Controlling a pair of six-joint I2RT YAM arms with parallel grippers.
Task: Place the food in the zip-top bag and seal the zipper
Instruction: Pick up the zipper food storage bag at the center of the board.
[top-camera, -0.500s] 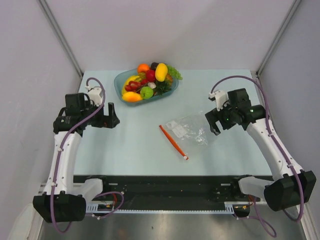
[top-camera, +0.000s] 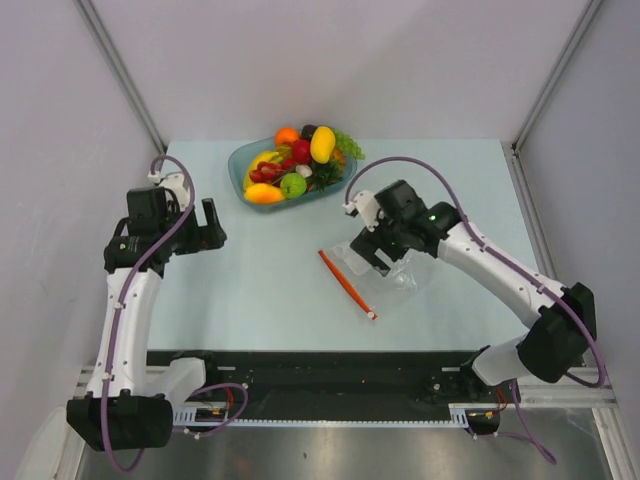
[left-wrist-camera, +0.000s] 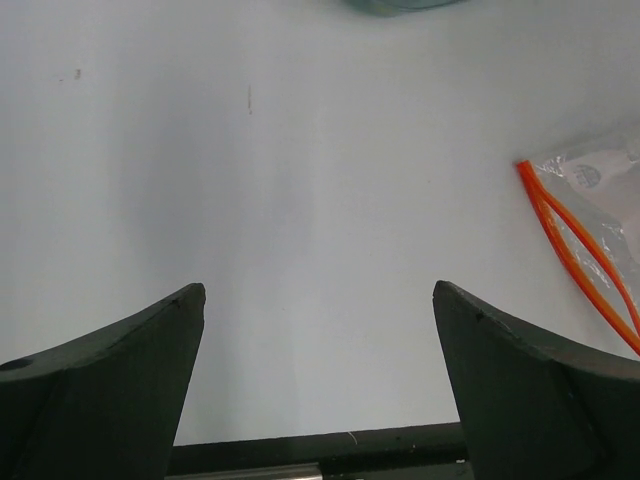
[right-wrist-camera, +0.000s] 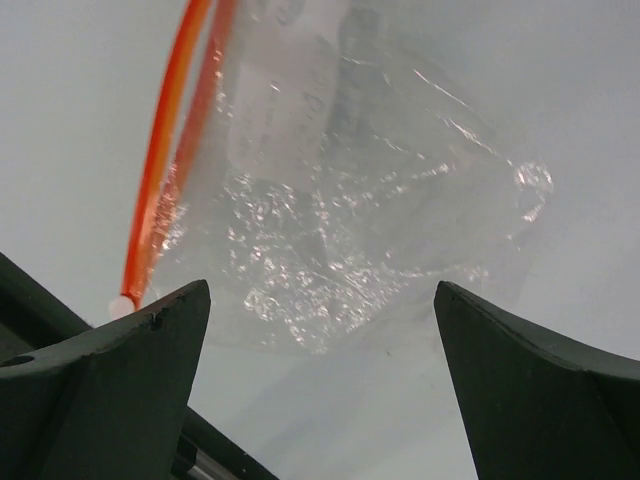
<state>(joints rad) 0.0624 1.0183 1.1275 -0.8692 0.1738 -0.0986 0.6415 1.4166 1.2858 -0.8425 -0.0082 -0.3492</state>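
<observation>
Tbl, food in tray, clear bag

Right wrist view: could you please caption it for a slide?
Open right gripper poised over the clear zip-top bag.

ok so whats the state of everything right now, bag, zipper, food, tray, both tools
bag: flat on the table, empty
zipper: unsealed, its two strips apart
food: all piled in the tray, none in the bag
tray: full, at the far side of the table
left tool: open, empty, over bare table
right tool: open, empty, over the bag
</observation>
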